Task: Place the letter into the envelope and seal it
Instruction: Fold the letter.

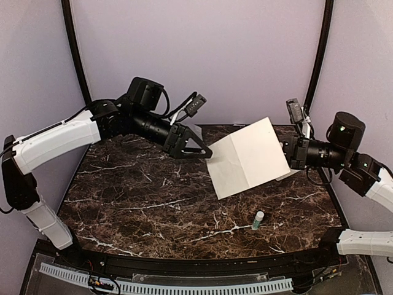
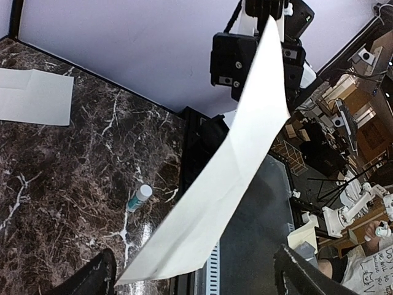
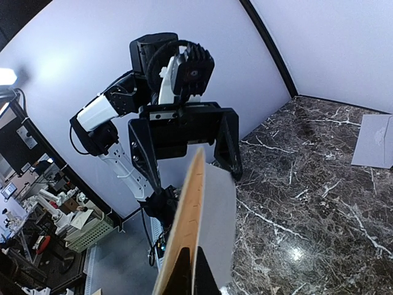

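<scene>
1. The letter (image 1: 249, 158), a cream sheet with one visible fold crease, hangs in the air above the right half of the counter (image 1: 135, 196). It is tilted and touches nothing below it.
2. The right end effector (image 1: 288, 155) is clamped on the letter's right edge and is its only support.
3. The left end effector (image 1: 199, 149) sits just left of the letter's free edge. Its jaws are spread wide and hold nothing, and the sheet hangs between its fingers (image 2: 98, 276) in the left wrist view.
4. The grey envelope (image 2: 34, 95) lies flat on the far side of the counter. The overhead view mostly hides it behind the left end effector.
5. A small teal tube with a white cap (image 1: 258, 219), probably glue, sits on the counter near the front, below the letter.
6. Risks, as I judge them:
   - The sheet is thin and held by one edge, so it could sag or slip out.
   - If the left end effector closes off the edge, it could crumple the paper or start a crooked fold.
   - A low sweep of either arm could knock the tube away.
</scene>
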Tool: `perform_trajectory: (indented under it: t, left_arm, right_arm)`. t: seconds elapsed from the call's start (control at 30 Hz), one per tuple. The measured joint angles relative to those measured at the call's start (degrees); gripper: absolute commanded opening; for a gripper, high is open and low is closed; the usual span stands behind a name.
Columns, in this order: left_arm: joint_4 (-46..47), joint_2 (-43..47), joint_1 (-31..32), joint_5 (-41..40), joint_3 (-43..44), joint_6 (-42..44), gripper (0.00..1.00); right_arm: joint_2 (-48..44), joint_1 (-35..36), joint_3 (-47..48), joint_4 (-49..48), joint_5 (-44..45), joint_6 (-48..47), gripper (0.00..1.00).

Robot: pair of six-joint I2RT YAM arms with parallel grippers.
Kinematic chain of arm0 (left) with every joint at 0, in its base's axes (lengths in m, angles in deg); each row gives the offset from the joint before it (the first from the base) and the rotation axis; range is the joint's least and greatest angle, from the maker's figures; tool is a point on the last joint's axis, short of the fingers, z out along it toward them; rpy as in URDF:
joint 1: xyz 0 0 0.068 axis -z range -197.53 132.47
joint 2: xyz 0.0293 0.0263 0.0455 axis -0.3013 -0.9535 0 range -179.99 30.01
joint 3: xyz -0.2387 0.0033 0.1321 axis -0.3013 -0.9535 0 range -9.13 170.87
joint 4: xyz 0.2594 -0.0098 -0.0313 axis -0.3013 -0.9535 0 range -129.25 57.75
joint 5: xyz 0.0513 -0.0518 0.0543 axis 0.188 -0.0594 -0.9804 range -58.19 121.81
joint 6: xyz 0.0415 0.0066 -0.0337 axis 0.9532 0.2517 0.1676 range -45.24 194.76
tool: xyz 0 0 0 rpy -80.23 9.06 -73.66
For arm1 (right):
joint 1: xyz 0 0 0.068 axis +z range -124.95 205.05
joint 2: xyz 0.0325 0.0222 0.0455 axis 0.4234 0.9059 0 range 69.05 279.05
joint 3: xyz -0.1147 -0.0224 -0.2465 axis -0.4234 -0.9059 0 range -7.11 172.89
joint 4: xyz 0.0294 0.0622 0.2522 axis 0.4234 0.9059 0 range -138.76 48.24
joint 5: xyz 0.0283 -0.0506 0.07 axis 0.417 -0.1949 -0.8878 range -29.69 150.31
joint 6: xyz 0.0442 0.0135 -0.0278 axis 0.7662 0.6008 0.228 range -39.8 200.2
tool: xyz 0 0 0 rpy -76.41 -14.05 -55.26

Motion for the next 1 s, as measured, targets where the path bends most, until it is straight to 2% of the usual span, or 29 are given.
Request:
perform_trajectory:
  t: [0.23, 0.37, 0.53, 0.67, 0.83, 1.0]
  left_arm:
    - [4.7, 4.4, 3.0, 1.7, -8.8, -1.9, 0.89]
    - [4.9, 9.6, 3.0, 1.6, -10.1, -2.4, 0.9]
    - [2.1, 14.3, 1.8, 0.5, -6.7, -2.4, 0.9]
    - [0.9, 15.6, -1.9, -0.1, -4.0, -3.0, 0.91]
    - [-0.8, 14.8, -6.7, -1.3, -0.5, -3.6, 0.91]
    - [-1.3, 11.4, -7.0, -1.4, 1.4, -3.6, 0.9]
  right_arm:
    - [1.0, 0.0, 0.1, -0.2, 2.3, 0.2, 0.0]
    - [2.4, 0.0, 0.2, -0.3, 3.4, 0.3, 0.0]
    - [3.4, 0.0, 0.5, -0.4, 3.7, 0.5, 0.0]
    - [3.1, 0.0, 0.5, 0.0, 3.7, 0.4, 0.0]
    - [1.0, 0.0, 0.5, 1.1, 3.5, 0.2, 0.0]
    - [-1.4, 0.0, 0.8, 2.2, 2.3, 0.0, 0.0]
